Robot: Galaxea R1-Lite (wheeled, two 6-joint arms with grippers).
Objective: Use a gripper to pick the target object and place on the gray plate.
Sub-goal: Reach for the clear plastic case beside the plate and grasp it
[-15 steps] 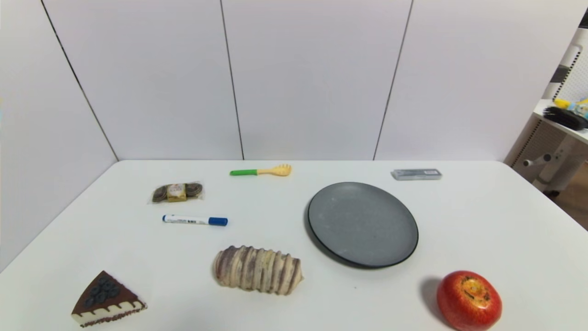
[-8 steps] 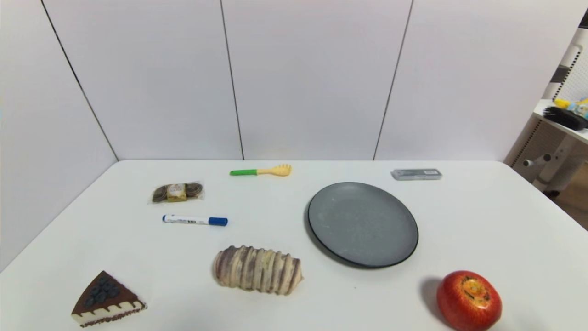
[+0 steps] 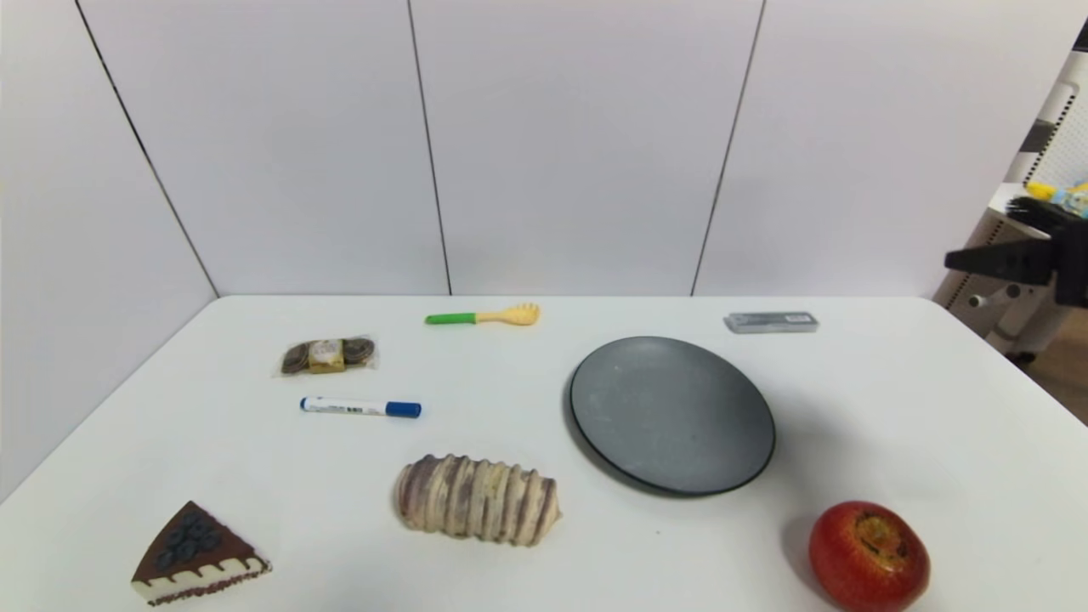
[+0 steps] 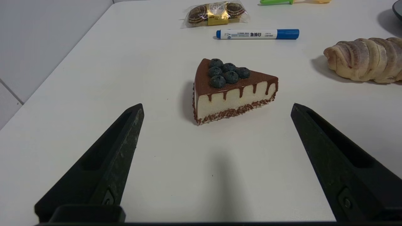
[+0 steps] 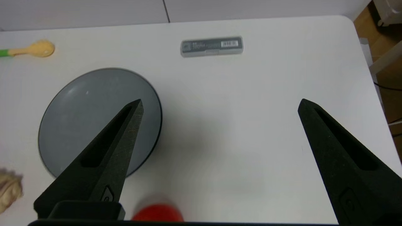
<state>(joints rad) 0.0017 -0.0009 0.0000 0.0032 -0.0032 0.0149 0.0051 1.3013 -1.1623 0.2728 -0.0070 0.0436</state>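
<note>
1. Gray case [image 3: 771, 322] lies flat in the upper right of the head view, just beyond the gray plate [image 3: 671, 414], apart from it.
2. It looks stiff, light and smooth, likely slippery; pinching across its narrow width near mid-length seems best.
3. Right gripper [image 5: 220, 103] hangs above, fingers spread wide, empty.
4. Left gripper [image 4: 216, 108], also spread, idles by the cake slice [image 4: 232, 86].
</note>
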